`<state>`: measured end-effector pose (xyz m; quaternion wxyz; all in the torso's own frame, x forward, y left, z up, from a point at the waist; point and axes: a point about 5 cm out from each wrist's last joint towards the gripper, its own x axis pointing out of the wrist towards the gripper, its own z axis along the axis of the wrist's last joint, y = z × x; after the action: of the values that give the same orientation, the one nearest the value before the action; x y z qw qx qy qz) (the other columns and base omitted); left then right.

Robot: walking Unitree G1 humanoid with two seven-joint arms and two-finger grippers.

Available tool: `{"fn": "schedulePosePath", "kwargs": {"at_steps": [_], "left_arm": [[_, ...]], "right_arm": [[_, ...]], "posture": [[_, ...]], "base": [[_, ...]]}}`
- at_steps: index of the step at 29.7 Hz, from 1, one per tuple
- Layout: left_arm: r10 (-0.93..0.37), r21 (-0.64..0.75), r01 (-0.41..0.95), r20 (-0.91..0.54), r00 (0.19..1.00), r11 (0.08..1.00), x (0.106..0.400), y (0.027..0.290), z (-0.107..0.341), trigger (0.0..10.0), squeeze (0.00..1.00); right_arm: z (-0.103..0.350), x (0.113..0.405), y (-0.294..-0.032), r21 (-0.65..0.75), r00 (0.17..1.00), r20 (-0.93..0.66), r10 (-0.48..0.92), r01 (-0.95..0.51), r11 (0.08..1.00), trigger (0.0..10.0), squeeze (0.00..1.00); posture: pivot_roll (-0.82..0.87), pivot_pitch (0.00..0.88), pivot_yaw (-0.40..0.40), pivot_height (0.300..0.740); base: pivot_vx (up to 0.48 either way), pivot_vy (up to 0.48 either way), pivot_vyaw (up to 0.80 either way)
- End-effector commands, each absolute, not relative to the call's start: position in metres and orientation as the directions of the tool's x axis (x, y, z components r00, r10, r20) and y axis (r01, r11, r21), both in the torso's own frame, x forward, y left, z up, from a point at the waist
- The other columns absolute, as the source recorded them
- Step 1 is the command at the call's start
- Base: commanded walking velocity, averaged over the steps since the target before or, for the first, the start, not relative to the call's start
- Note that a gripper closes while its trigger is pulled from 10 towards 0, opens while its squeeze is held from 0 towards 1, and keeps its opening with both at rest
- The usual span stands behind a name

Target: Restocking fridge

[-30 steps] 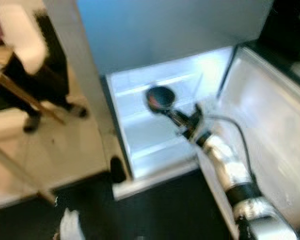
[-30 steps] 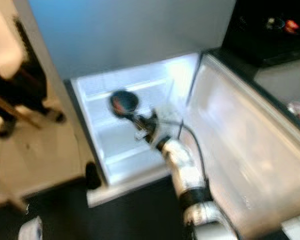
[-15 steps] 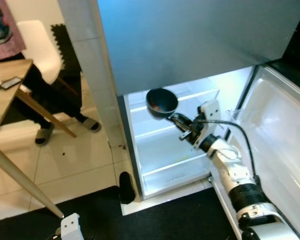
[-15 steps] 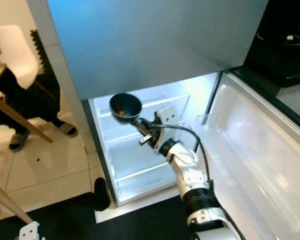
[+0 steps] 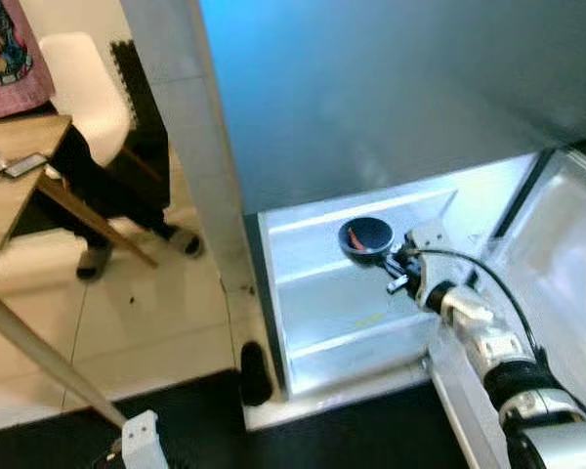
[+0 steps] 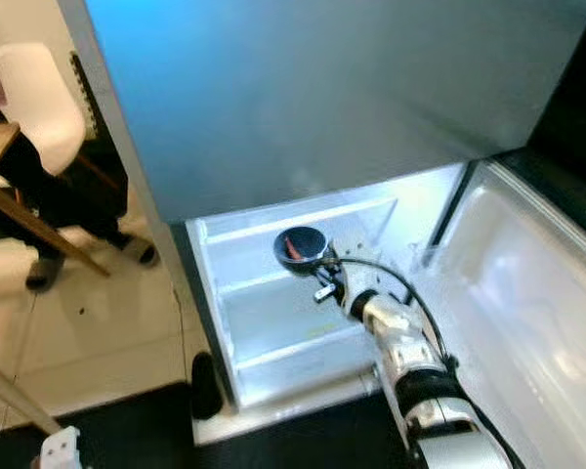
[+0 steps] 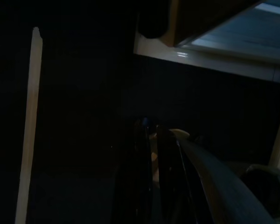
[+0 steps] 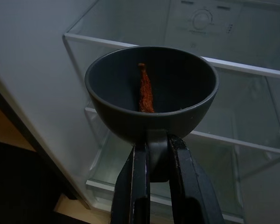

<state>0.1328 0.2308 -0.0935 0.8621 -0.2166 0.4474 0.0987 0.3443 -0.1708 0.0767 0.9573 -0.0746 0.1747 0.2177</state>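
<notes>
My right gripper [image 5: 394,262] is shut on the short handle of a dark bowl [image 5: 368,236], held inside the open lower fridge compartment [image 5: 303,293]. In the right wrist view the bowl [image 8: 151,91] holds a reddish strip of food [image 8: 144,91], and the two black fingers [image 8: 137,186] pinch its handle below the rim. The bowl hangs above a glass shelf [image 8: 242,70], close to the shelf's front edge. My left gripper [image 7: 151,154] hangs idle in the dark with its fingers close together.
The fridge door [image 5: 557,254] stands open on the right. The closed upper door [image 5: 391,88] fills the top of the scene. A person's legs in sandals [image 5: 98,259], a white chair [image 5: 88,88] and a wooden table [image 5: 20,186] are on the left. A dark mat [image 5: 352,430] lies before the fridge.
The camera has shifted, the fridge appearing lower and closer. The right arm has carried the bowl deeper into the lit compartment, to the shelf level.
</notes>
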Motion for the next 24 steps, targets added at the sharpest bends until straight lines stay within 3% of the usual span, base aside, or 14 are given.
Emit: {"fn": "schedulePosePath", "kwargs": {"at_steps": [1, 7, 21, 24], "left_arm": [[-0.026, -0.274, -0.366, -0.83, 0.558, 0.889, 0.126, 0.23, -0.096, 10.0, 0.0], [-0.008, -0.265, -0.401, -0.842, 0.539, 0.877, 0.12, 0.228, -0.099, 10.0, 0.0], [0.001, -0.291, -0.412, -0.815, 0.579, 0.863, 0.136, 0.228, -0.094, 10.0, 0.0], [-0.015, -0.302, -0.393, -0.809, 0.588, 0.869, 0.139, 0.224, -0.094, 10.0, 0.0]], "right_arm": [[0.077, 0.345, -0.175, -0.065, 0.848, -0.365, 0.383, -0.434, 0.899, 10.0, 0.0], [0.073, 0.345, -0.169, -0.073, 0.839, -0.375, 0.396, -0.452, 0.889, 10.0, 0.0], [0.075, 0.348, -0.156, -0.077, 0.818, -0.372, 0.438, -0.498, 0.864, 10.0, 0.0], [0.073, 0.348, -0.157, -0.077, 0.818, -0.376, 0.435, -0.496, 0.865, 10.0, 0.0]], "posture": [[-0.02, 0.027, 0.05, 0.74], [-0.02, 0.017, 0.052, 0.74], [-0.03, 0.0, 0.05, 0.74], [-0.02, 0.0, 0.048, 0.74]], "base": [[0.0, -0.465, 0.0], [0.0, -0.457, 0.0], [0.0, 0.0, 0.0], [0.342, 0.0, 0.0]]}}
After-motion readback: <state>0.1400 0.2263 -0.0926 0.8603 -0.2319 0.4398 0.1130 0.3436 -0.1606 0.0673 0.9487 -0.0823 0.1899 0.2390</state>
